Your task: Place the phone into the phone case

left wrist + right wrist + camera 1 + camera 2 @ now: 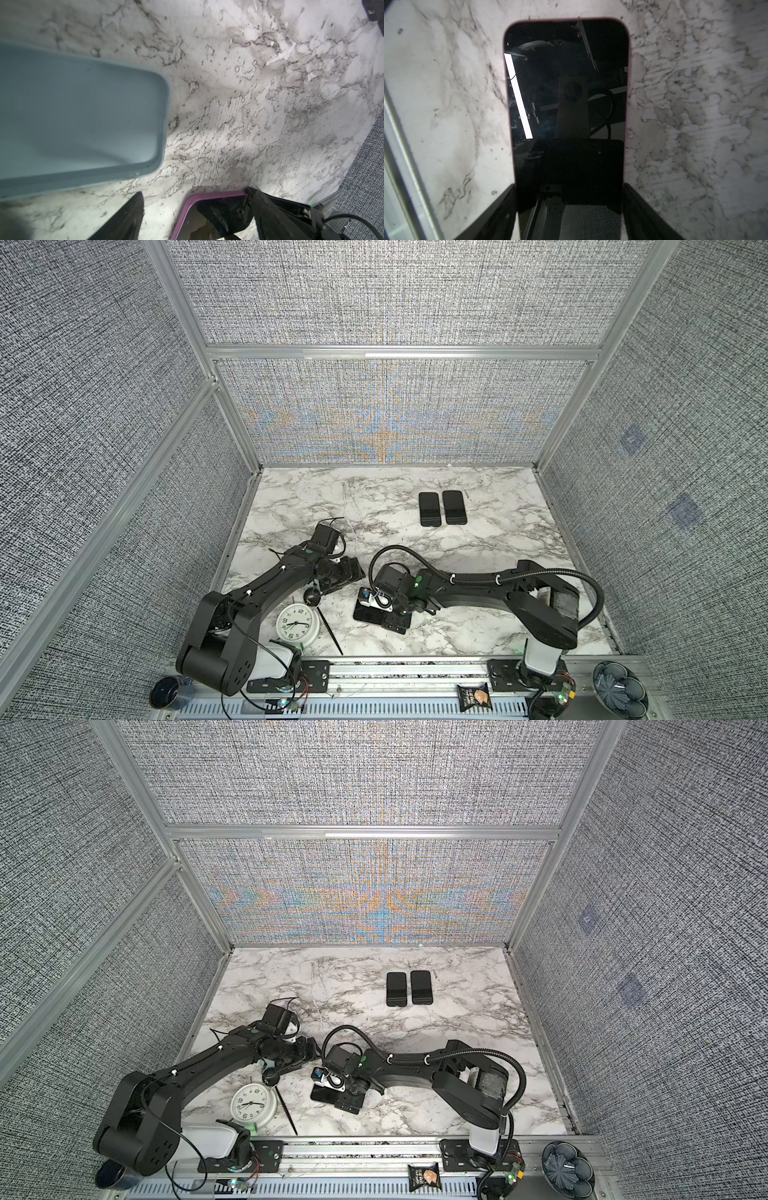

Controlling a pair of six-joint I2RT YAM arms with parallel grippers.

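Phone: the phone (pixel 566 104) lies flat on the marble table (pixel 478 556), screen up with a purple-pink rim. It sits near the front middle, partly under the right wrist.
Phone axis: in both top views its long axis runs roughly left to right. The free short end points toward the left arm's side, and the other end lies between the right fingers.
Right gripper: the right gripper (pixel 569 185) straddles that end, with one finger (pixel 500 207) along each long edge and no gap showing. Whether it truly pinches the phone cannot be told.
Phone case: the phone case (pixel 83 116) is pale blue-grey and hollow side up, with one rounded short end in frame. It shows clearly only in the left wrist view, so its long axis on the table cannot be told.
Left gripper: the left gripper (pixel 194 190) has its fingers spread wide and grips nothing. A corner of the phone shows between them.
In the way: one left finger (pixel 124 218) stands between the case and the phone's corner.
Around: a white alarm clock (pixel 298 623) and a thin black rod (pixel 332 632) lie near the left arm, apart from the phone. Two dark slabs (pixel 430 509) lie side by side toward the rear, well apart.
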